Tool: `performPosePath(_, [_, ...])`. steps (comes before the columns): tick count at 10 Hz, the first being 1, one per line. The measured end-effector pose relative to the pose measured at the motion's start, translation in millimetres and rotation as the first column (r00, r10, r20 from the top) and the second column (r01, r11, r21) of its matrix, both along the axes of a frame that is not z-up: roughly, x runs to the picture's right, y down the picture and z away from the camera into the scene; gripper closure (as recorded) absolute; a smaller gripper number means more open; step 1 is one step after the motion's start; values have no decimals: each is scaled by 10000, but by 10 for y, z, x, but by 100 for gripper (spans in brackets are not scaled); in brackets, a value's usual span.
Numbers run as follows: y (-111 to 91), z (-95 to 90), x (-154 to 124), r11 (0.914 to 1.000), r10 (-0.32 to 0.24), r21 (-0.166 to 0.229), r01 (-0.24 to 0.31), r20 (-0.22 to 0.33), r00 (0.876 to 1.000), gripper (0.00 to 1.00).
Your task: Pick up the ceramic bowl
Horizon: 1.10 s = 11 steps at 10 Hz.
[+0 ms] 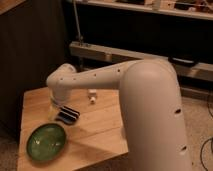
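— The ceramic bowl (46, 142), where does it sit?
— On the near-left part of the wooden table (102, 127), green and upright.
— And the gripper (58, 107)?
— Just beyond the bowl's far rim, well above the table, on the white arm (105, 80). Spread or pressed together, I cannot tell.
— Anything else?
— A small white object (92, 96) stands farther back, right of the gripper.

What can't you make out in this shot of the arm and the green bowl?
Camera view:
1. The table's right side: hidden behind the arm.
2. The small white object beyond the gripper: too small to identify.
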<state>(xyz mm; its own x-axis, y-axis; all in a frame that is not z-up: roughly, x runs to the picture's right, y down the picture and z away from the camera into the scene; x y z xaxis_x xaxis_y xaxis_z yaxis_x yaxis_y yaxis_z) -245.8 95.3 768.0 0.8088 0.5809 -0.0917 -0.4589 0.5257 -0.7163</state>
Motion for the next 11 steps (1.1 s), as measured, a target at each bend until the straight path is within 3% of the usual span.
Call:
performPosePath(1, [-63,13,47,9895,953,-1106,-926,199,9952,20])
performPosePath(2, [-80,7,91,9679,1596,-2012,-1509,275,9868,20])
performPosePath(3, [-65,-59,77,9547,1846,-2448,-1693,408,9820,20])
performPosePath(4, [-17,-148,43,9560,1750,-2458,-1601,402,9837,20])
performPosePath(6, [140,-381,-102,9678,1399,-2140,-1326,194,9900,20])
performPosePath(7, [311,-509,-229,9709,1111,-2150,-1054,145,9937,20])
performPosePath(9, [532,-553,-370,9684,785,-2382,-744,79,9969,20])
performPosePath(11, [768,-371,-447,9543,729,-2926,-609,301,9969,20])
